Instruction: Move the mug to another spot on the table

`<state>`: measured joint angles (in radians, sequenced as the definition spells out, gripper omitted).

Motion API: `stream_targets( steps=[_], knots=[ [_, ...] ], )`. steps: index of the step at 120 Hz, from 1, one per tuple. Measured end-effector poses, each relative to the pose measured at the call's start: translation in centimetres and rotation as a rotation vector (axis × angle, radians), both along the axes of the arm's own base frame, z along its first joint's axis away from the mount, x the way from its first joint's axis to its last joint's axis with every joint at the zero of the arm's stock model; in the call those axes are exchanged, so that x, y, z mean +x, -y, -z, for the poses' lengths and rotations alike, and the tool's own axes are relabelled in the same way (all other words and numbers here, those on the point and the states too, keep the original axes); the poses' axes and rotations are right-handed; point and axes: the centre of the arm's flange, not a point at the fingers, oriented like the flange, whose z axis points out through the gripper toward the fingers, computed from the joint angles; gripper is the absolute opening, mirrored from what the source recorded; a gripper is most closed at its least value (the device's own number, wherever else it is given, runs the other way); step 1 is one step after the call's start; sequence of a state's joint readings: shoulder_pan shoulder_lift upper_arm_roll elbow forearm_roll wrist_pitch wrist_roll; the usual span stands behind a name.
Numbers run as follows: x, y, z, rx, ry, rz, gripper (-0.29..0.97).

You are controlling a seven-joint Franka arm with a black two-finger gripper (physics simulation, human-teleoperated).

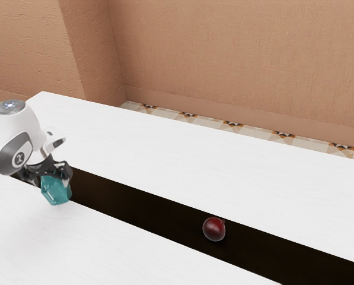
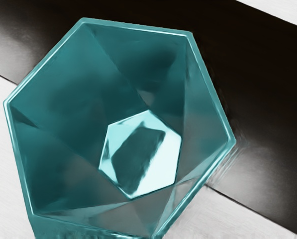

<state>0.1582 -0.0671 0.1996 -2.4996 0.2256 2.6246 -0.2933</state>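
Teal mug (image 2: 138,144) sits mouth-up right under the gripper (image 1: 50,177), jaws open just above its rim, at the white counter (image 1: 165,148) edge beside the dark strip (image 1: 141,208), apparently about to be gripped for carrying elsewhere; dark red ball (image 1: 213,228) lies well apart.

Teal faceted mug (image 2: 123,134) is viewed from above, mouth open twd. camera, w/ angular rim and pale glossy base seen inside. Beneath it, white table (image 2: 238,224) is crossed by a dark strip (image 2: 257,89); both are overlapped by mug.
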Motion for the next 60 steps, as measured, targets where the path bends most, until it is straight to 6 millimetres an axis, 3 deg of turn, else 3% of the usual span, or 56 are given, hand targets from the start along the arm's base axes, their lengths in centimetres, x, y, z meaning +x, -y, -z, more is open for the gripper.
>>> stream_targets(
  steps=[15, 60],
  knots=[
    [-0.2, 1.1, 0.7, -0.012, -0.058, 0.033, 0.68],
    [-1.1, -2.7, 4.2, 0.011, -0.043, 0.096, 0.68]
  ],
)
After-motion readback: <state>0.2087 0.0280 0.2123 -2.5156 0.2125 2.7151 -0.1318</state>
